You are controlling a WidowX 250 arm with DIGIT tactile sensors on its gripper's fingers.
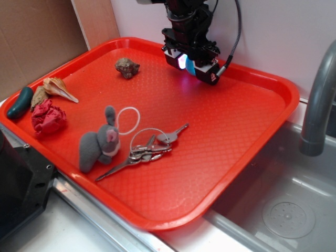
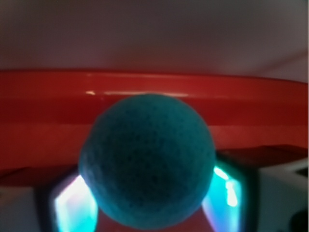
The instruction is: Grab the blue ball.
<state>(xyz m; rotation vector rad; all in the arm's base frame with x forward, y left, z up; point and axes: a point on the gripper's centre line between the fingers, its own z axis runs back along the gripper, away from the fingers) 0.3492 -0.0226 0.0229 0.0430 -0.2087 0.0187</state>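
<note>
Claw (image 1: 192,65) sits at the far end of the red tray (image 1: 252,131), clenched on the blue ball (image 2: 147,162). Wrist view: ball fills the gap between both fingers (image 2: 72,205), lit pads glowing either side of it. Exterior view shows only a sliver of teal between the jaws, just above the tray floor; can't tell whether it's touching or already clear.

Handling, my read: fuzzy, stippled surface, looks soft and light. Should compress a bit and grip well, little slip risk, nothing fragile. Best hold is across the widest part, pads on opposite sides, which is roughly where they are now. Over-squeezing would likely just deform it.

Outward from the claw: brown shell-like lump (image 1: 127,67) to its left, well apart. Keys on a ring (image 1: 149,149) mid-tray, grey plush bunny (image 1: 100,143) just beside them. Red paper wad (image 1: 48,118), pale conch shell (image 1: 53,89) and dark green pepper-shaped thing (image 1: 20,103) at the left edge. Grey faucet (image 1: 317,100) and sink to the right.
</note>
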